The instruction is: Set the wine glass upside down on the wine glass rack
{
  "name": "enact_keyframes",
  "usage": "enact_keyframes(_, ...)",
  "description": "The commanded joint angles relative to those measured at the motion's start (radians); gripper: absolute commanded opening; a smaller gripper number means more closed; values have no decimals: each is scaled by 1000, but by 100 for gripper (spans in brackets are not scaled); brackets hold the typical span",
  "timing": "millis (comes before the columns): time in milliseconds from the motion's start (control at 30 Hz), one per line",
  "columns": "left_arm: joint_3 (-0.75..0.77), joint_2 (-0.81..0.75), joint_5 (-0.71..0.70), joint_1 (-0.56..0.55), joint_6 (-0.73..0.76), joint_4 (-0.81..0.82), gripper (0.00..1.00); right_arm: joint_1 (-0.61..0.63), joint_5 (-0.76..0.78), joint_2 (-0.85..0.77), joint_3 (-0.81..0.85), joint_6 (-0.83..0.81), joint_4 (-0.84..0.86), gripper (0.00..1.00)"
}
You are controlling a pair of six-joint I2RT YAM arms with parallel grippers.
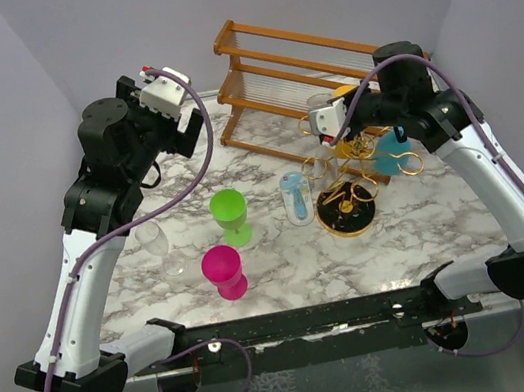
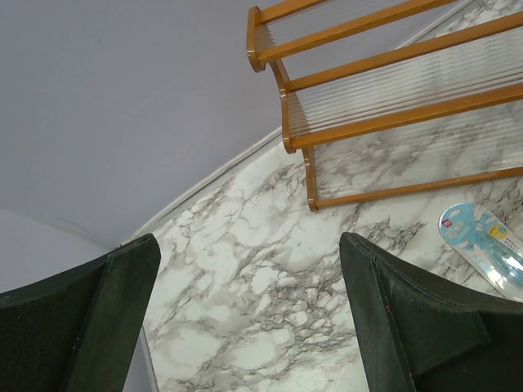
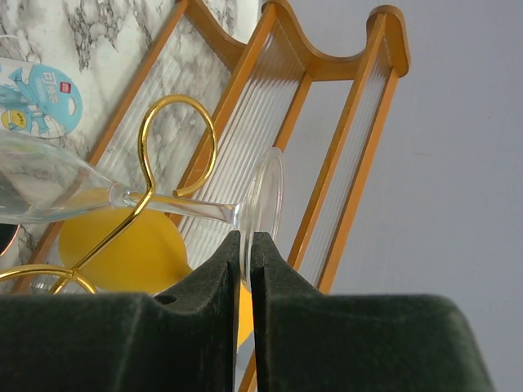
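The clear wine glass (image 3: 188, 208) lies tilted, and its stem passes through a gold loop (image 3: 176, 98) of the wine glass rack (image 1: 349, 209). My right gripper (image 3: 246, 237) is shut on the edge of the glass's round foot (image 3: 270, 192). In the top view the right gripper (image 1: 328, 123) hangs over the rack's top gold loops, behind its black base, and the glass bowl (image 1: 317, 166) hangs below it. My left gripper (image 2: 249, 327) is open and empty above the back left of the marble table (image 2: 245, 269).
The brown wooden slatted shelf rack (image 1: 301, 72) stands at the back, just behind the right gripper. A teal cup (image 1: 391, 148) and a yellow cup (image 3: 139, 253) hang on the gold rack. A second clear glass (image 1: 153, 240), a green cup (image 1: 229, 212), a pink cup (image 1: 222, 269) and a blue pack (image 1: 294, 195) stand mid-table.
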Motion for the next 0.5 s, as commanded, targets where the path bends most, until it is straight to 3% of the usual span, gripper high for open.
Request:
enact_keyframes(0, -3, -7, 22, 3, 3, 23, 94, 5, -61, -15, 44, 2, -3, 9)
enact_keyframes(467, -6, -8, 22, 4, 11, 19, 94, 5, -132, 5, 54, -10, -21, 10)
